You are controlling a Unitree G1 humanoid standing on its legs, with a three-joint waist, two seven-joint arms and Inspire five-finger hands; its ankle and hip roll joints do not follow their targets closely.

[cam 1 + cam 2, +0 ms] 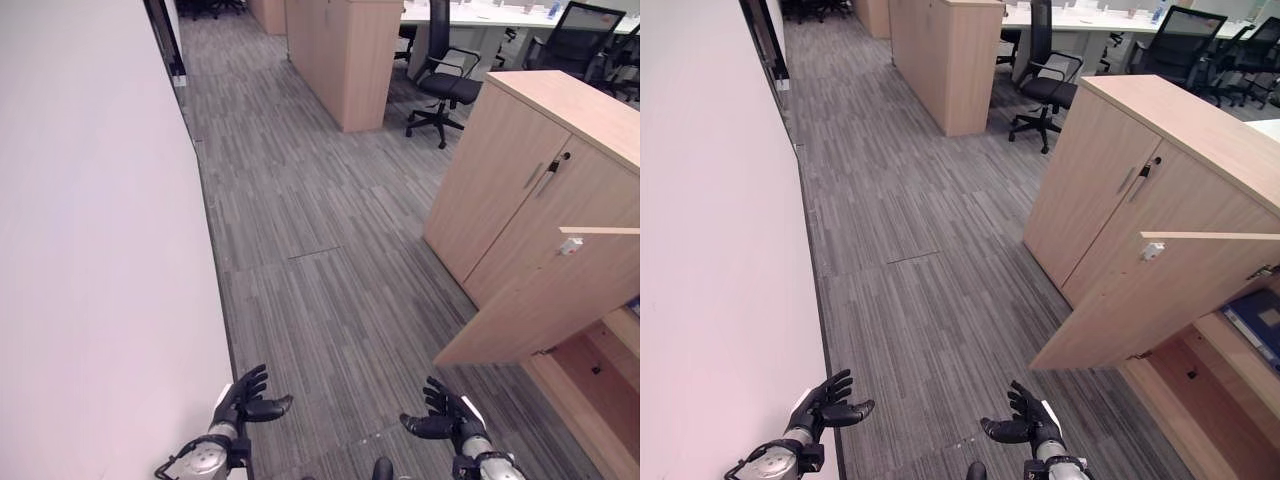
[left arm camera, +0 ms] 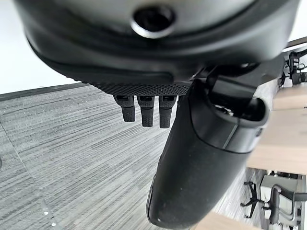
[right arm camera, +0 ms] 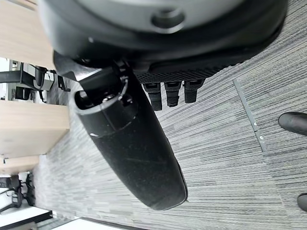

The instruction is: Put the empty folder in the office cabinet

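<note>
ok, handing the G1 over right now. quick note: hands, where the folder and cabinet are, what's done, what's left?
Left hand: open, holding nothing, low over the carpet beside the white wall.
Right hand: open, holding nothing, low over the carpet.
Office cabinet: ahead on the robot's right, with one door swung open toward the aisle.
Inside on a shelf lies a blue folder-like item; I cannot tell whether it is the task's folder.
Done: door is open, and possibly the placing.
Left: confirm the folder is in; the door is not yet shut.
</note>
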